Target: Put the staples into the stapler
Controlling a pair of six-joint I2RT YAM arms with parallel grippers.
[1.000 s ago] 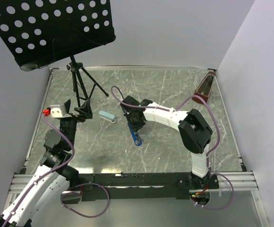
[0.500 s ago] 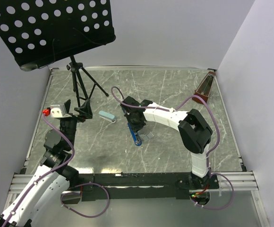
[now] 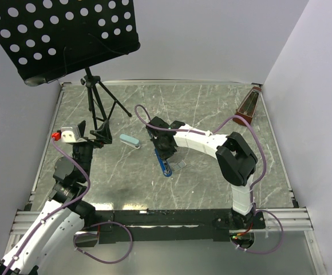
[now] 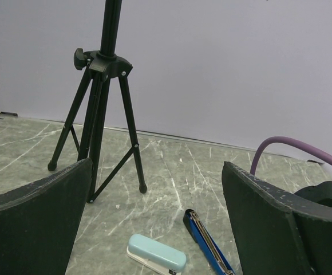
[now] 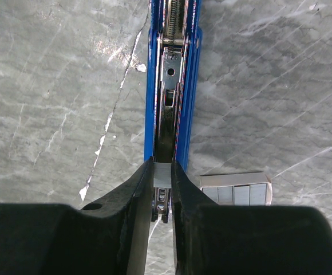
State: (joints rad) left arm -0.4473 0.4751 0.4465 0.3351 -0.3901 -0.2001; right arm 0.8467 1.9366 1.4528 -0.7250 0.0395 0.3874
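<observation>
Right gripper (image 5: 161,167) first: we're seeing it clamped on a short grey strip of staples (image 5: 162,177), pinched flat between the two black fingers. From the wrist cam that strip is sitting right over the open blue stapler (image 5: 192,86), at the end of the magazine channel closest to the fingers. The stapler's long axis is running straight away from the gripper, in line with the finger gap, so strip and channel are looking pretty well lined up. We're guessing the next bit is just lowering the strip between the blue rails, toward the spring and pusher further along. We can't tell whether the strip is already touching the rails or hanging just above them.

Just to the right of the stapler, a small block of spare staples (image 5: 236,195) is lying on the marble-look table (image 5: 51,86), close to the stapler but not touching it.

The left gripper (image 4: 157,166) is hanging wide open and empty, well off to the left of the stapler, so the right arm is clearly the one doing the job. Between it and the stapler there's a pale blue little gadget (image 4: 156,259), maybe a second mini stapler. Further back from the stapler, a black tripod (image 4: 106,69) is holding up a perforated music stand (image 3: 63,34).

We're not finding any brand or readable writing anywhere.
</observation>
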